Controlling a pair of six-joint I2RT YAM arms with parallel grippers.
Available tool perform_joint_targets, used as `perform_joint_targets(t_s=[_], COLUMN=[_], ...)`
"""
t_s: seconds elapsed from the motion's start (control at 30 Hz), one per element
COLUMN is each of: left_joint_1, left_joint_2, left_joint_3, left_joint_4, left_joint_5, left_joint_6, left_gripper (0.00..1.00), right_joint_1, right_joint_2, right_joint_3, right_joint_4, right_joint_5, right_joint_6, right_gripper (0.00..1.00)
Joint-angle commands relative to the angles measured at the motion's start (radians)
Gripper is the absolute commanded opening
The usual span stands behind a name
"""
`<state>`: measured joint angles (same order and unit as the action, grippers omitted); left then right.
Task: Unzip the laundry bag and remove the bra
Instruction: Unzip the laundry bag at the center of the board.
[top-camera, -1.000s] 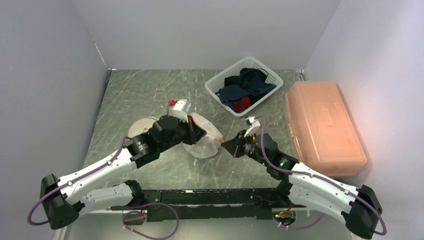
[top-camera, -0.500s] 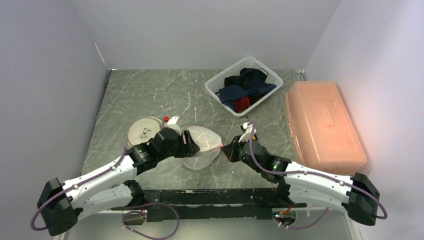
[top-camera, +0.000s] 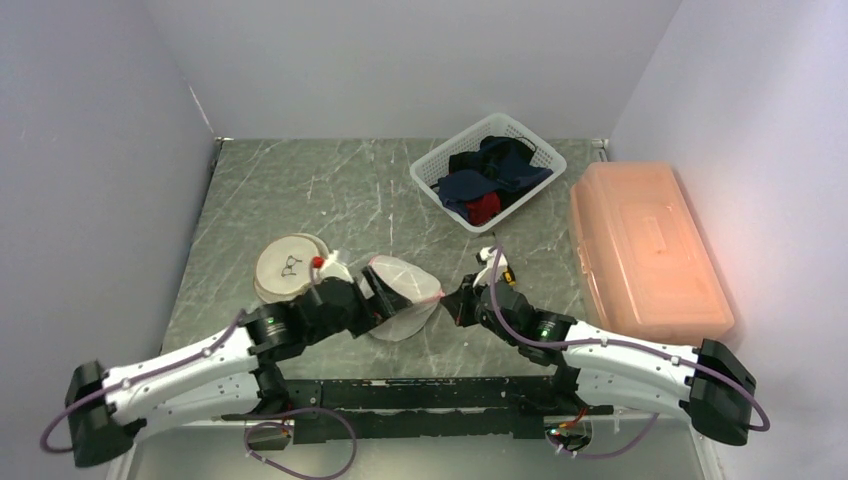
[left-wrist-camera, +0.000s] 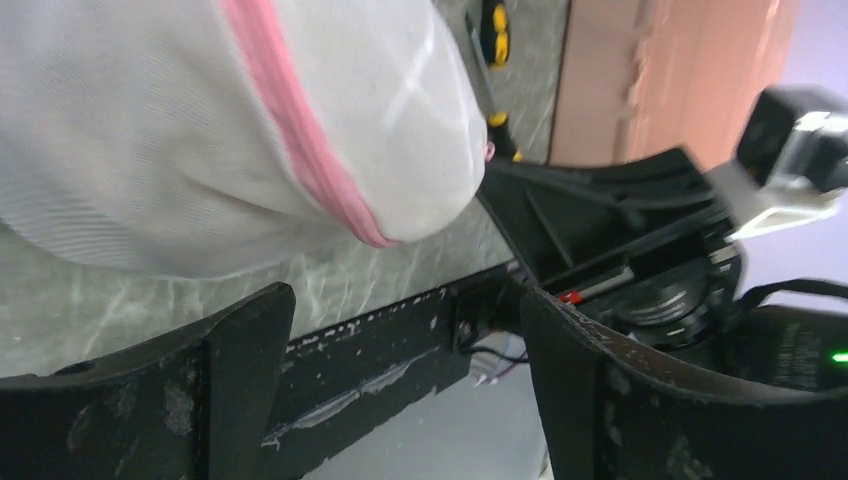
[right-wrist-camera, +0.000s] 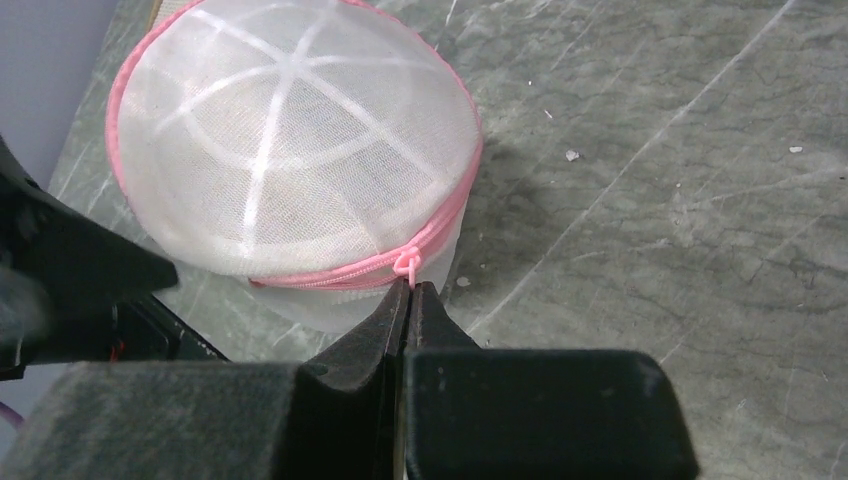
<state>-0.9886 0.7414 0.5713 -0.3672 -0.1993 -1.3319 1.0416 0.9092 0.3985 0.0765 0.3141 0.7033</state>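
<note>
Between the pinched tips of the right hand (right-wrist-camera: 408, 290): the pink zipper pull (right-wrist-camera: 405, 264) of the mesh laundry bag (right-wrist-camera: 290, 140); left hand (left-wrist-camera: 403, 298), spread wide, faces it.

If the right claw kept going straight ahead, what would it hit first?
The right gripper would likely meet the pink zipper pull of the mesh laundry bag, right at its closed fingertips.

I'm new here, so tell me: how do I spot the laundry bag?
On the grey marbled table, look between the left gripper and right gripper. The laundry bag is the white mesh dome there; unlike the flat cream disc beside it, a pink zipper circles it.
</note>
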Motion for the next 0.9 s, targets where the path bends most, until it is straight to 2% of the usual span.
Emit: perform_joint_targets(t_s=[0.0,0.1,0.3,0.57,0.87], left_joint_1=[-0.094,-0.097,-0.096,-0.095,-0.079], left_joint_2=[0.139,0.215,0.324,0.404,0.396], left_joint_3=[0.058,0.044,0.112,0.165,0.18], left_joint_4=[0.156,0.276,0.245,0.138,0.083], left_joint_5=[-0.057,-0.039,-0.123,-0.16,-0.207], left_joint_6=[-0.081,-0.098,-0.125,-0.158,-0.134], left_gripper=[0.86,0.78,0.63,0.58,0.24], right_joint_1=[0.006,0.005,0.009,0.017,0.052], right_joint_2=[0.01,0.017,0.001,-0.034,-0.049], right_joint_3=[0.04,0.043,0.041,0.031,0.032], right_joint_4=[0.049,0.055,0.041,0.03,0.071], right_joint_5=[-0.004,-0.026,-0.033,-0.04,-0.083], right_joint_6=[-0.01,-0.013,-0.019,-0.032,-0.101], right_gripper=[0.0,0.0,0.0,0.0,0.0])
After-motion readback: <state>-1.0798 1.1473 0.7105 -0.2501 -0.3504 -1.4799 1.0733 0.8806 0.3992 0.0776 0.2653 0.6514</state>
